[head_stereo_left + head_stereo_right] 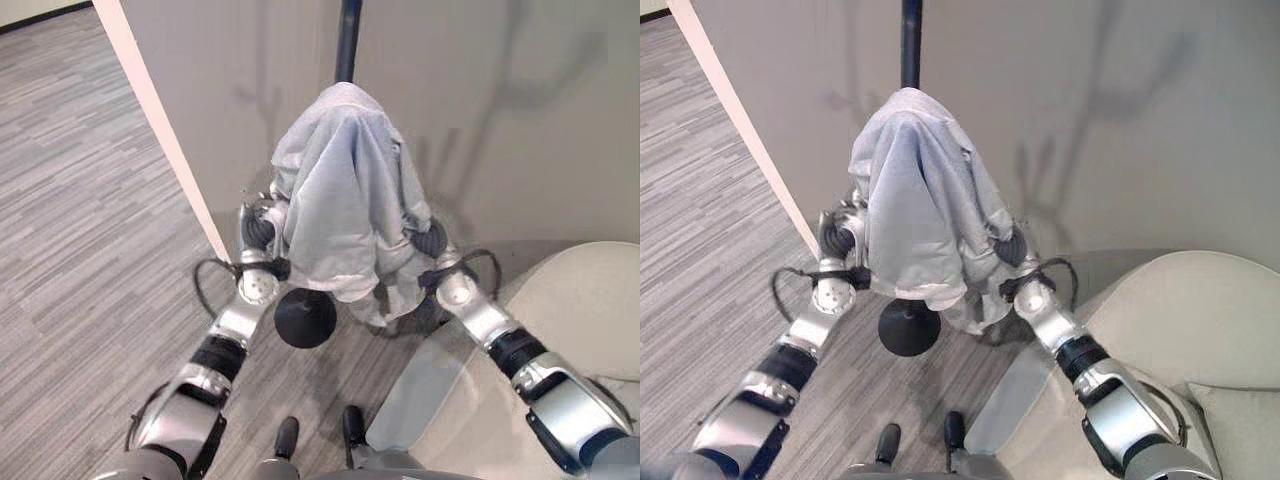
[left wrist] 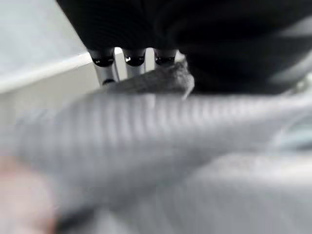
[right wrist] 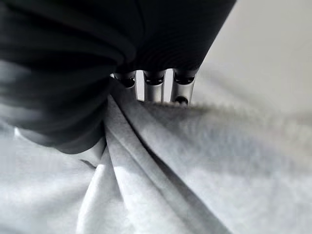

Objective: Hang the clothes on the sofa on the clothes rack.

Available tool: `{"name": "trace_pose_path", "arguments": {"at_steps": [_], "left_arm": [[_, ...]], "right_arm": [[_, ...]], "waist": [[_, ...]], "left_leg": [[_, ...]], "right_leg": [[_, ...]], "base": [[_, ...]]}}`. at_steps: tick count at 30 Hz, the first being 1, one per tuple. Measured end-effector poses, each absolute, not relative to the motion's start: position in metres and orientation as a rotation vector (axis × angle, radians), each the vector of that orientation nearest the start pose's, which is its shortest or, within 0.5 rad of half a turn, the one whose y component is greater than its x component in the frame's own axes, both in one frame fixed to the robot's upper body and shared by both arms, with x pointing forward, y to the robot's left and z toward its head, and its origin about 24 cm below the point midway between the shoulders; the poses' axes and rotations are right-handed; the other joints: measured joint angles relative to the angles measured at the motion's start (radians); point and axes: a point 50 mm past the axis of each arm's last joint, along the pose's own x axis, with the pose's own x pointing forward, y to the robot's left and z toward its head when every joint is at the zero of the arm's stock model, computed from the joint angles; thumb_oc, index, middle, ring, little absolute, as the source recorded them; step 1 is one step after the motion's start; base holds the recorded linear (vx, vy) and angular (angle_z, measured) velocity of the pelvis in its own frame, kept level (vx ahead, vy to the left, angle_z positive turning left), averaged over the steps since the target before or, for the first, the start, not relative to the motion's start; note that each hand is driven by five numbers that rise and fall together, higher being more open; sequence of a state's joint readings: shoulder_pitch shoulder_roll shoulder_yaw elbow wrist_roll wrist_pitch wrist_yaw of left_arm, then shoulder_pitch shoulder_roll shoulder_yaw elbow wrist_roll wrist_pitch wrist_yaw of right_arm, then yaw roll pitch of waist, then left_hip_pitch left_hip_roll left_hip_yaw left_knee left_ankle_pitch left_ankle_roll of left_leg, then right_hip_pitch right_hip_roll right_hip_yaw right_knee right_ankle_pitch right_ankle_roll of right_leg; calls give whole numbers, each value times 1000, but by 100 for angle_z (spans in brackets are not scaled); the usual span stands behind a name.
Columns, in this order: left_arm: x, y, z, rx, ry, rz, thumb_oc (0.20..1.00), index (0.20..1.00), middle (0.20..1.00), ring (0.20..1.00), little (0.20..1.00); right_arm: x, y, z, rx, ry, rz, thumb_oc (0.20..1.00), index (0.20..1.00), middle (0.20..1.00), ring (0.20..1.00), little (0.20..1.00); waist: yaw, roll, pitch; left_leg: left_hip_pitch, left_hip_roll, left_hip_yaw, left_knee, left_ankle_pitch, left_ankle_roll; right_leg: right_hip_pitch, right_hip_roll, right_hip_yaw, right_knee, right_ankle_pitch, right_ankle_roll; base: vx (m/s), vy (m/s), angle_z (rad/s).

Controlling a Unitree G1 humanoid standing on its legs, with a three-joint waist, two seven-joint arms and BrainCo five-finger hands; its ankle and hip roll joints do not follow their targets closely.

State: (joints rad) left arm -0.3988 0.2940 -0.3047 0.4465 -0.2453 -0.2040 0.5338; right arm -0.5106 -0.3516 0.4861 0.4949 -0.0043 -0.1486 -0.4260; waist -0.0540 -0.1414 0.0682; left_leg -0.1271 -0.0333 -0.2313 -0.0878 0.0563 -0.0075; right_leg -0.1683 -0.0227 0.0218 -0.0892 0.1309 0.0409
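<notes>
Even indoor light is casting soft rack shadows on the wall point(image 1: 500, 120) toward two o'clock; left wrist view blurring heavily.

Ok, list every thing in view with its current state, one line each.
Light grey garment: partway up the rack, hanging down.
Clothes rack: upright, round base on the floor.
Left hand: at the garment's side, fingers hidden in cloth.
Right hand: likewise.
Sofa: bare.
</notes>
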Motion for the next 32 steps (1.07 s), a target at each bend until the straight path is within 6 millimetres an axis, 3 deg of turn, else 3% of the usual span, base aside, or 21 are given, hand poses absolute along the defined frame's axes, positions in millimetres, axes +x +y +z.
{"name": "trace_pose_path", "arguments": {"at_steps": [1, 3, 6, 10, 11, 14, 17, 18, 21, 24, 28, 30, 32], "left_arm": [[302, 162, 40, -3, -35, 244, 1000, 1000, 1000, 1000, 1000], [292, 165, 23, -70, 49, 224, 1000, 1000, 1000, 1000, 1000], [263, 187, -7, -47, 161, 193, 1000, 1000, 1000, 1000, 1000], [232, 220, -47, -53, 326, 335, 1000, 1000, 1000, 1000, 1000], [215, 235, -64, -53, 405, 412, 1000, 1000, 1000, 1000, 1000], [191, 254, -76, -70, 458, 501, 1000, 1000, 1000, 1000, 1000], [161, 270, -95, -123, 557, 611, 1000, 1000, 1000, 1000, 1000], [161, 270, -95, -123, 557, 611, 1000, 1000, 1000, 1000, 1000], [129, 278, -117, -207, 676, 703, 1000, 1000, 1000, 1000, 1000], [90, 278, -141, -377, 807, 865, 1000, 1000, 1000, 1000, 1000], [52, 264, -158, -418, 983, 886, 1000, 1000, 1000, 1000, 1000], [37, 256, -163, -427, 1056, 872, 1000, 1000, 1000, 1000, 1000], [33, 246, -167, -439, 1088, 827, 1000, 1000, 1000, 1000, 1000]], "right_arm": [[318, -122, 65, -381, -184, 55, 1000, 1000, 1000, 1000, 1000], [312, -120, 60, -314, -159, 89, 1000, 1000, 1000, 1000, 1000], [302, -132, 50, -216, -102, 110, 1000, 1000, 1000, 1000, 1000], [300, -157, 50, -204, -89, 70, 1000, 1000, 1000, 1000, 1000], [298, -167, 54, -198, -111, 40, 1000, 1000, 1000, 1000, 1000], [294, -184, 56, -186, -123, -20, 1000, 1000, 1000, 1000, 1000], [278, -200, 40, -184, -66, -62, 1000, 1000, 1000, 1000, 1000], [278, -200, 40, -184, -66, -62, 1000, 1000, 1000, 1000, 1000], [255, -214, 10, -17, 44, -146, 1000, 1000, 1000, 1000, 1000], [227, -220, -45, 376, 219, -370, 1000, 1000, 1000, 1000, 1000], [169, -208, -116, 670, 513, -612, 1000, 1000, 1000, 1000, 1000], [136, -200, -144, 732, 689, -719, 1000, 1000, 1000, 1000, 1000], [113, -193, -157, 788, 803, -761, 1000, 1000, 1000, 1000, 1000]], "waist": [[0, 10, 7], [1, 15, 10], [4, 28, 9], [14, 44, 7], [14, 47, 5], [17, 46, -4], [24, 47, -27], [24, 47, -27], [34, 47, -52], [32, 36, -84], [31, 32, -104], [34, 36, -111], [36, 39, -114]], "left_leg": [[14, 0, 9, 0, -9, 12], [22, 1, 20, 0, -12, 16], [34, 5, 23, -6, -15, 15], [55, 7, 29, -6, -17, 17], [72, 8, 34, -6, -20, 19], [77, 8, 37, -7, -20, 20], [80, 8, 37, -7, -20, 20], [80, 8, 37, -7, -20, 20], [95, 9, 43, -7, -21, 21], [98, 10, 51, -7, -21, 21], [110, 11, 64, -7, -21, 21], [116, 12, 72, -7, -22, 23], [121, 12, 77, -7, -22, 23]], "right_leg": [[11, 0, 13, 0, 0, 0], [16, 1, 22, 0, -1, 0], [27, 5, 25, 0, 0, 0], [46, 5, 28, 0, -1, 0], [61, 6, 28, 0, -1, -1], [66, 6, 31, 0, -2, -1], [74, 6, 33, 0, -3, -2], [74, 6, 33, 0, -3, -2], [88, 7, 32, 0, -17, -1], [91, 6, 32, 0, -22, -2], [98, 3, 31, 0, -26, -7], [109, 4, 32, 0, -27, -5], [110, 2, 30, 0, -27, -4]], "base": [[63, 28, -15], [54, 27, -15], [46, 20, -5], [36, 26, -4], [7, 35, -10], [2, 14, -3], [-17, 33, 1], [-26, 40, -3], [-41, 57, 0], [-23, 46, 0], [-47, 76, 1], [-16, 27, -8], [-63, 65, -12]]}}
